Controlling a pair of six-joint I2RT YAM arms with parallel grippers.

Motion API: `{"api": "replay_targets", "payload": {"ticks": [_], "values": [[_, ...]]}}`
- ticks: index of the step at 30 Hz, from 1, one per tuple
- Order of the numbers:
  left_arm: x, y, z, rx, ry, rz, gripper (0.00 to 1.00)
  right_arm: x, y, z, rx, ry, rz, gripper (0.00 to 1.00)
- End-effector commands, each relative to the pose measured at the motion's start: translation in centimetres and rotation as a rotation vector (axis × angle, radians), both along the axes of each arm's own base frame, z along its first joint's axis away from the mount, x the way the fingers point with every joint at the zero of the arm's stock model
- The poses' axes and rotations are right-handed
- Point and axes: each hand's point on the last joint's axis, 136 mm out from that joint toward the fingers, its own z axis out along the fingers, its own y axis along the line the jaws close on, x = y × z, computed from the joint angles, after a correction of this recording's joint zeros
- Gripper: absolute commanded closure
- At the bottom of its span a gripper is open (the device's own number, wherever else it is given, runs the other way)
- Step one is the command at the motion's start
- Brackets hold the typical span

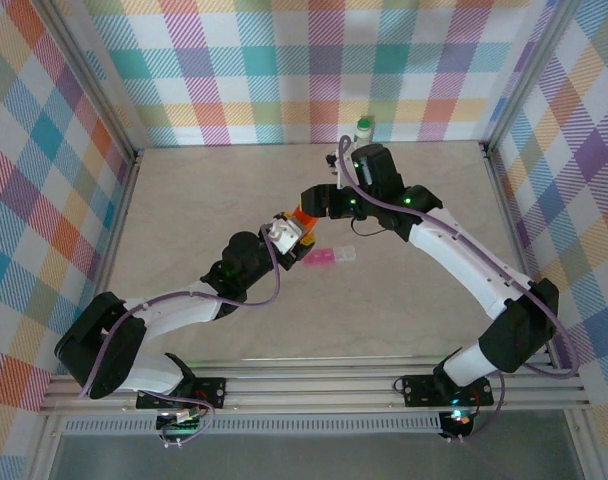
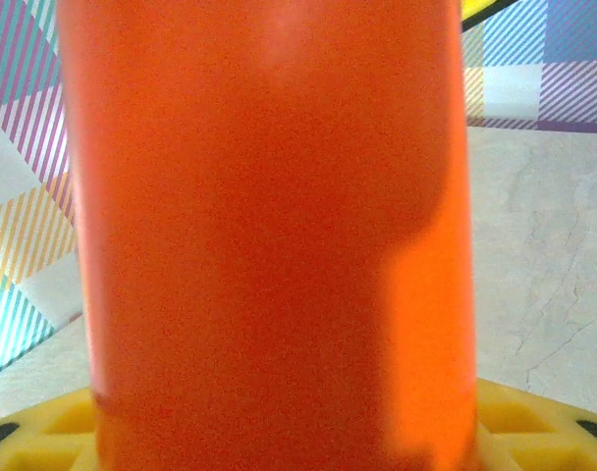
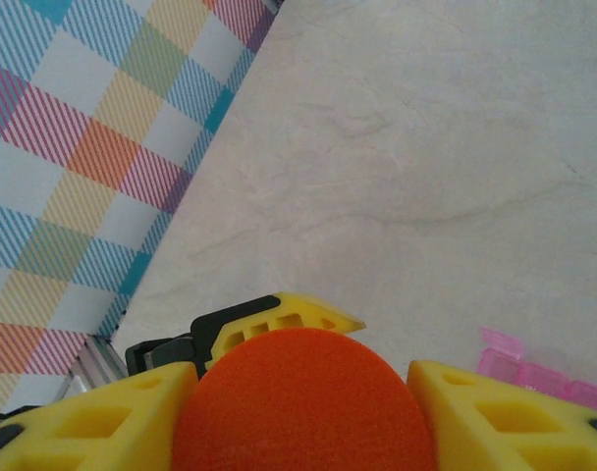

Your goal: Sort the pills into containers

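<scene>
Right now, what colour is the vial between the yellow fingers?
The vial is bright orange, clearest in the left wrist view.

The orange vial point(image 2: 269, 235) looks like smooth, slightly see-through plastic; the table point(image 3: 426, 147) has a matt, faintly veined stone-look surface.

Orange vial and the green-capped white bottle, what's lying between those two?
In the top view, the right arm's black wrist lies between the orange vial and the green-capped white bottle.

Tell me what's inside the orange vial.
Nothing shows through the wall of the orange vial. Its orange end, between the fingers of the right tool, covers whatever is inside.
</scene>
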Motion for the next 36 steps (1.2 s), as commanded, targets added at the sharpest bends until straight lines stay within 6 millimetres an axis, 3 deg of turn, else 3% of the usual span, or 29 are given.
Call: {"api": "replay_targets", "payload": {"ticks": [1, 5, 10, 15, 21, 25, 29, 33, 36], "values": [[0.2, -0.6, 3.0, -0.062, -0.061, -0.007, 1.00, -1.2, 0.9, 0.4, 0.037, -0.012, 0.075, 0.51], [-0.8, -1.0, 3.2, -0.049, -0.080, -0.070, 1.00, -3.8, 1.7, 1.8, 0.091, -0.124, 0.261, 0.64], [-4.7, -0.9, 4.5, -0.103, -0.133, -0.293, 1.00, -10.3, 1.2, 3.1, 0.128, -0.412, 0.653, 0.62], [-7.8, -1.5, 4.6, -0.083, -0.111, -0.475, 1.00, -13.4, -0.1, 3.4, 0.118, -0.592, 0.859, 0.62], [-8.3, -1.2, 4.8, -0.084, -0.110, -0.477, 1.00, -12.9, -0.1, 3.9, 0.112, -0.572, 0.890, 0.60], [-8.4, -1.1, 4.9, -0.081, -0.109, -0.475, 1.00, -12.5, 0.1, 4.2, 0.120, -0.583, 0.867, 0.47], [-8.4, -1.1, 5.0, -0.082, -0.110, -0.471, 1.00, -12.1, 0.2, 4.1, 0.109, -0.582, 0.848, 0.41], [-8.3, -1.1, 4.9, -0.078, -0.107, -0.468, 1.00, -11.9, 0.2, 4.0, 0.101, -0.579, 0.837, 0.25], [-8.0, -1.1, 4.6, -0.074, -0.099, -0.457, 1.00, -12.1, 0.0, 4.2, 0.103, -0.585, 0.834, 0.19]]}}
